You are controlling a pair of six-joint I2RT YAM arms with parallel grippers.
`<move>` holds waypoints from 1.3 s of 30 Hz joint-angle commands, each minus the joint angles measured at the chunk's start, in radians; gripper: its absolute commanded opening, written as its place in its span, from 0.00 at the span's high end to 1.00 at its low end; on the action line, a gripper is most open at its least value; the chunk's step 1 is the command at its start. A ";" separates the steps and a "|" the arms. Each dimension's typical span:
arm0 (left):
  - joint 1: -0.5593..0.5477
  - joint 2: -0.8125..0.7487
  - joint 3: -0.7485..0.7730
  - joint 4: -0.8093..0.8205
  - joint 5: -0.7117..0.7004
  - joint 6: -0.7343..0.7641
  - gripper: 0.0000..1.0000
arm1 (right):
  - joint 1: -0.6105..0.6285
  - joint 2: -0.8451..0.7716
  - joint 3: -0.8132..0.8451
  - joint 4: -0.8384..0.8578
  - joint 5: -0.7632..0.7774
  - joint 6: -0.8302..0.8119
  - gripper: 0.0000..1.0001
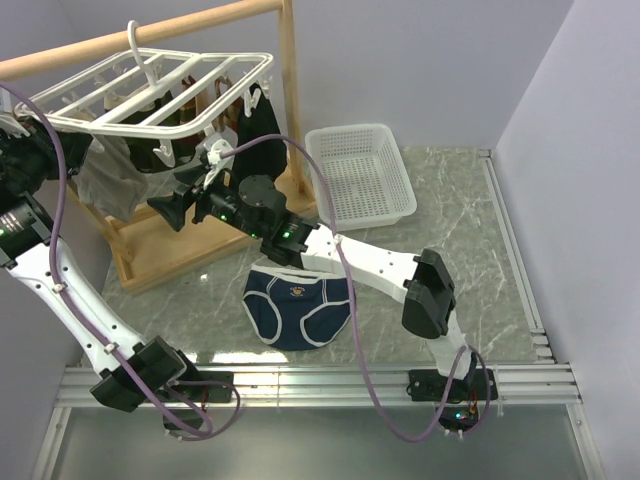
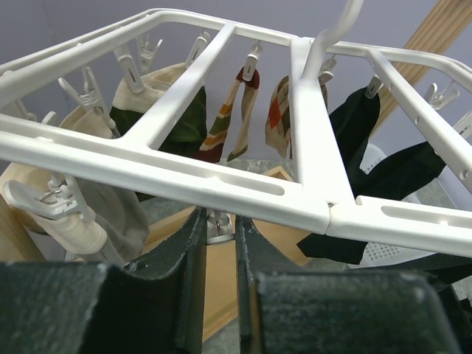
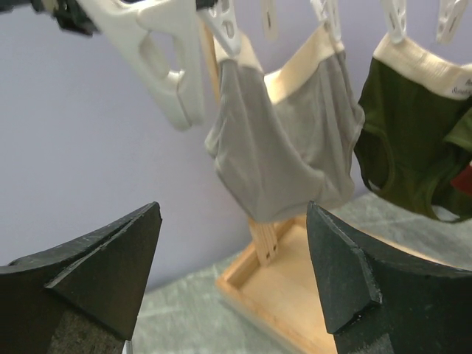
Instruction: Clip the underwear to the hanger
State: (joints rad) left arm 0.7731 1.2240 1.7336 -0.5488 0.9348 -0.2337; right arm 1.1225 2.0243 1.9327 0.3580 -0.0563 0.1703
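1. The underwear [image 1: 297,305] lies flat on the table [image 1: 460,210], under the right forearm and well apart from the hanger [image 2: 184,177].
2. The right gripper [image 3: 232,221] is wide open and empty, up beside a free clip [image 3: 162,66]. It should probably drop back and pinch the waistband at one corner, so that an edge is left free for the clip.
3. The left gripper [image 2: 219,221] sits just under the hanger's front bar with its jaws narrow. Whether it pinches the small clip between its tips cannot be told.
4. Grey briefs [image 3: 287,147], green briefs [image 3: 413,133], socks [image 2: 232,118] and black garments [image 2: 354,125] crowd the clips.
5. The stand [image 1: 150,255] and basket [image 1: 335,140] flank the path back up, and the right arm's cable [image 1: 352,300] hangs beside the underwear.
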 commanded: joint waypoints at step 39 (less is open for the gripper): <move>-0.103 -0.172 -0.141 -0.335 -0.004 0.093 1.00 | 0.128 0.212 0.097 0.504 0.187 -0.836 0.37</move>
State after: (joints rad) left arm 0.6685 1.0794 1.6054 -0.7776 0.9440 -0.1505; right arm 1.2480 2.2257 1.9835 0.7799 0.0845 -0.5926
